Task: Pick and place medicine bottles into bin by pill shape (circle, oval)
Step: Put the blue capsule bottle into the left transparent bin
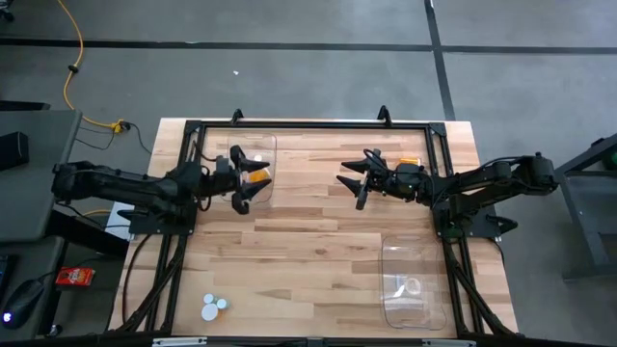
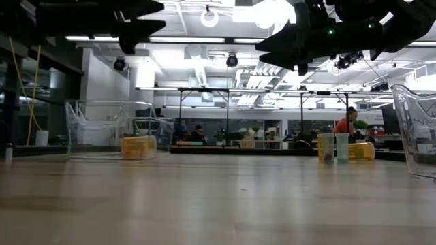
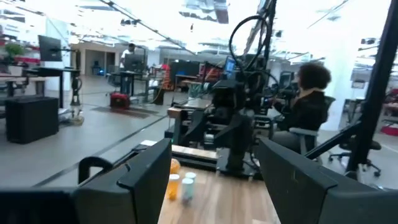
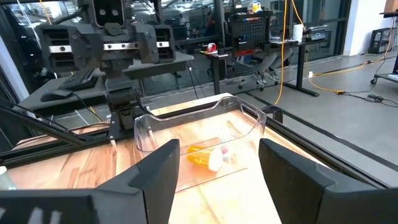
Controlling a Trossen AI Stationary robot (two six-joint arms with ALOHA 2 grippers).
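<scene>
Worktop: pale wood slab (image 1: pixel 318 231) in a black frame, grey floor around it.
Far-left bin: clear tub (image 1: pixel 253 170) near the far edge; an amber bottle (image 4: pixel 202 155) with white cap lies on its side inside.
Near-right bin: clear tub (image 1: pixel 413 285) by the near right corner; contents cannot be told.
Loose bottles: white-capped trio (image 1: pixel 213 306) near the near left corner.
Left pincer (image 1: pixel 241 180): spread, empty, over the far-left bin.
Right pincer (image 1: pixel 357 180): spread, empty, above the worktop's middle.
</scene>
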